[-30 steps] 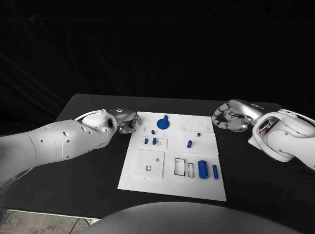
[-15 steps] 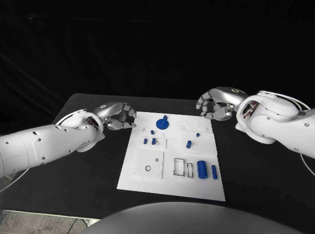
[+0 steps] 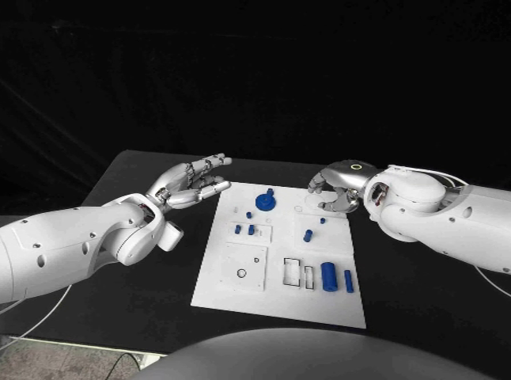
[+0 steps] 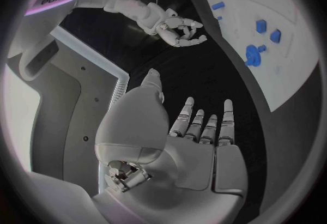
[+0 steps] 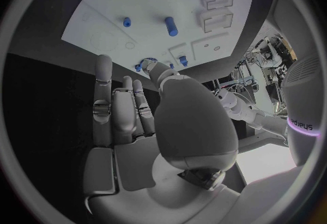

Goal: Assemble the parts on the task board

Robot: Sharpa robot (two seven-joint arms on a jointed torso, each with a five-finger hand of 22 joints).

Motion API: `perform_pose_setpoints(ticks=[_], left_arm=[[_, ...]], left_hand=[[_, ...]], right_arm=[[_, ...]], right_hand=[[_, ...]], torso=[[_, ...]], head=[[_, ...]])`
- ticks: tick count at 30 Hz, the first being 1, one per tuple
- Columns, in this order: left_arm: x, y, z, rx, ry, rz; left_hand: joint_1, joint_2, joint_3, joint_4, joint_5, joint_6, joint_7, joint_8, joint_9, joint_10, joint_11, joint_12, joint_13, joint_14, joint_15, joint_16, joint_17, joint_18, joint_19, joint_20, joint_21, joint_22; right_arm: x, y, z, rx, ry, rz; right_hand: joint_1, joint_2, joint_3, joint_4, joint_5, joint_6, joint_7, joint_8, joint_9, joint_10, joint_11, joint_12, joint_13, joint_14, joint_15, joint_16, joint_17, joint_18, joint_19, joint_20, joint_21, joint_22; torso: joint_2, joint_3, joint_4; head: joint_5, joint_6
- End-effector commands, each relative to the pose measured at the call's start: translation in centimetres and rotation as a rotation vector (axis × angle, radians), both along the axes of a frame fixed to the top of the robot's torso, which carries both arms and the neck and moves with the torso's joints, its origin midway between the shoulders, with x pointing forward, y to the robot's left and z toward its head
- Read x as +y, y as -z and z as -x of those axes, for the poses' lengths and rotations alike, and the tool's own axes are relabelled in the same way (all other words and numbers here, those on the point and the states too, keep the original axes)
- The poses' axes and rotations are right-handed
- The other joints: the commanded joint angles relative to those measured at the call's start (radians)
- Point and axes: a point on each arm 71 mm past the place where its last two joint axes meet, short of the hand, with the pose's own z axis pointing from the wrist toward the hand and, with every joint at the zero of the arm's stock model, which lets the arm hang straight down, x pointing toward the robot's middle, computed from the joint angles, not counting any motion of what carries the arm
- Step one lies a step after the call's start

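1. The left hand (image 3: 193,180) – silver, jointed metal – hovers with fingers spread and straight, holding nothing, just beside the task board's far left corner.
2. The right hand (image 3: 333,187) has its fingers curled inward around nothing, above the board's far right corner.
3. The task board (image 3: 239,289), a flat white plate on the matt black bench (image 3: 119,277), lies between the hands.
4. Small blue parts sit on it – a round knobbed disc (image 3: 265,200) nearest the left hand, a smooth stubby cylinder (image 3: 328,275) well nearer the robot.
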Motion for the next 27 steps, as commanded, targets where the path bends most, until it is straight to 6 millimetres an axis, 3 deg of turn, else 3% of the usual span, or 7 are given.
perform_pose_setpoints(ticks=[1, 5, 11, 15, 27], left_arm=[[-0.3, -0.3, 0.3, 0.133, 0.012, 0.26], [-0.4, -0.2, 0.4, 0.156, 0.018, 0.282], [-0.6, 0.1, 0.4, 0.177, 0.019, 0.284], [-0.8, 0.2, 0.3, 0.192, 0.023, 0.28], [-1.2, 0.5, 0.4, 0.212, 0.032, 0.275]], left_hand=[[-0.033, -0.004, -0.009, 0.002, -0.031, -0.094, -0.016, -0.012, -0.061, -0.022, -0.013, -0.036, -0.048, -0.023, 0.003, -0.031, -0.03, -0.008, -0.06, 0.008, -0.01, -0.161], [-0.043, 0.012, -0.008, -0.003, -0.044, -0.116, -0.026, -0.013, -0.099, -0.033, -0.026, -0.061, -0.084, -0.03, 0.013, -0.037, -0.037, 0.011, -0.084, 0.024, -0.011, -0.246], [-0.015, 0.049, -0.012, -0.002, -0.01, -0.12, -0.021, -0.014, -0.126, -0.036, -0.017, -0.064, -0.101, -0.026, 0.025, -0.036, -0.035, 0.027, -0.082, 0.05, -0.01, -0.282], [0.008, 0.072, -0.025, -0.003, 0.025, -0.129, -0.021, -0.015, -0.14, -0.037, 0.0, -0.061, -0.108, -0.019, 0.036, -0.033, -0.033, 0.029, -0.069, 0.059, -0.006, -0.282], [0.025, 0.092, -0.049, -0.003, 0.034, -0.138, -0.033, -0.016, -0.154, -0.036, 0.02, -0.055, -0.114, -0.011, 0.046, -0.031, -0.031, 0.025, -0.052, 0.062, -0.004, -0.287]], right_arm=[[-0.1, 0.8, 0.1, -0.018, -0.035, 0.04], [-0.5, 1.6, 0.1, -0.001, -0.023, 0.032], [-1.2, 2.7, 0.0, 0.016, -0.002, 0.027], [-1.6, 3.4, 0.1, 0.03, 0.008, 0.029], [-2.4, 5.5, 0.2, 0.066, 0.032, 0.018]], right_hand=[[0.0, 0.006, -0.007, -0.002, 0.002, 0.018, 0.005, -0.009, -0.01, 0.015, -0.002, -0.012, -0.023, -0.002, 0.005, 0.002, -0.003, 0.02, 0.01, 0.0, -0.007, -0.001], [0.002, 0.01, -0.009, -0.004, 0.008, 0.028, 0.007, -0.013, -0.017, 0.027, 0.001, -0.017, -0.041, -0.003, 0.006, 0.0, -0.006, 0.018, 0.012, 0.002, -0.012, -0.001], [0.002, 0.017, -0.008, -0.004, 0.024, 0.047, 0.012, -0.016, -0.027, 0.053, 0.003, -0.023, -0.068, -0.001, 0.009, 0.004, -0.006, 0.018, 0.017, 0.003, -0.017, 0.0], [0.0, 0.02, -0.008, -0.003, 0.027, 0.057, 0.014, -0.02, -0.034, 0.073, 0.003, -0.026, -0.086, 0.0, 0.011, 0.005, -0.007, 0.017, 0.021, 0.005, -0.02, 0.002], [-0.009, 0.023, -0.01, 0.003, 0.005, 0.08, 0.019, -0.027, -0.049, 0.118, -0.001, -0.036, -0.127, 0.004, 0.015, 0.011, -0.006, 0.018, 0.028, 0.008, -0.029, 0.004]], torso=[[-0.001, -0.0014, -0.0015], [-0.001, 0.0002, -0.0017], [-0.001, -0.0003, -0.0025], [-0.001, -0.0001, -0.0022], [-0.001, -0.0015, 0.0]], head=[[-0.002, 0.0], [-0.004, 0.0], [-0.009, 0.0], [-0.012, 0.0], [-0.021, 0.0]])
